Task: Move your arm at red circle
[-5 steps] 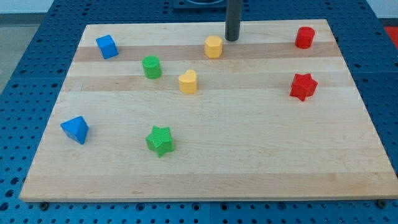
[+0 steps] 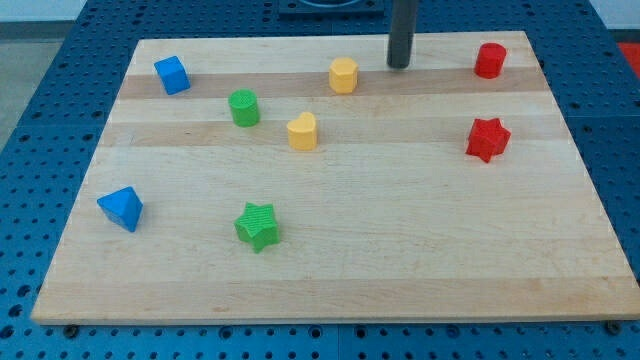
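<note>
The red circle block (image 2: pixel 489 60) stands near the board's top right corner. My tip (image 2: pixel 399 65) is the lower end of a dark rod coming down from the view's top. It rests on the wooden board (image 2: pixel 340 250) to the left of the red circle, a fair gap away, and to the right of a yellow hexagon block (image 2: pixel 343 75). It touches no block.
A red star (image 2: pixel 487 138) lies below the red circle. A yellow heart (image 2: pixel 302 131), a green cylinder (image 2: pixel 243 107) and a blue cube (image 2: pixel 171 75) sit in the upper left. A blue triangular block (image 2: pixel 121 208) and a green star (image 2: pixel 258 226) lie lower left.
My tip has slid to the right along the top of the board, away from the yellow hexagon and closer to the red circle. No block has moved.
</note>
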Tool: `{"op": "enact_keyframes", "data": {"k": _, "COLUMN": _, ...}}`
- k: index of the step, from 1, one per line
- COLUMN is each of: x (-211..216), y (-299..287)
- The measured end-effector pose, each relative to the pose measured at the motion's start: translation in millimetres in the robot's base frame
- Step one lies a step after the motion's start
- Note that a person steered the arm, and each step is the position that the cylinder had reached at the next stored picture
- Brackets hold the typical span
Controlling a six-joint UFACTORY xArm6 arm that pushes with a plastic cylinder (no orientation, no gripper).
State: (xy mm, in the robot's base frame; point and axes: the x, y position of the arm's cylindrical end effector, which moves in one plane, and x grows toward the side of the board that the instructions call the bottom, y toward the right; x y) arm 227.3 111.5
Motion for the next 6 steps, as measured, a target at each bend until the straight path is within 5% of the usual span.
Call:
{"op": "enact_keyframes", "data": {"k": 2, "x": -35, "y": 136}}
{"op": "enact_keyframes", "data": {"k": 4, "x": -29, "y": 136}}
{"op": "enact_keyframes", "data": {"k": 6, "x": 57, "y": 127}}
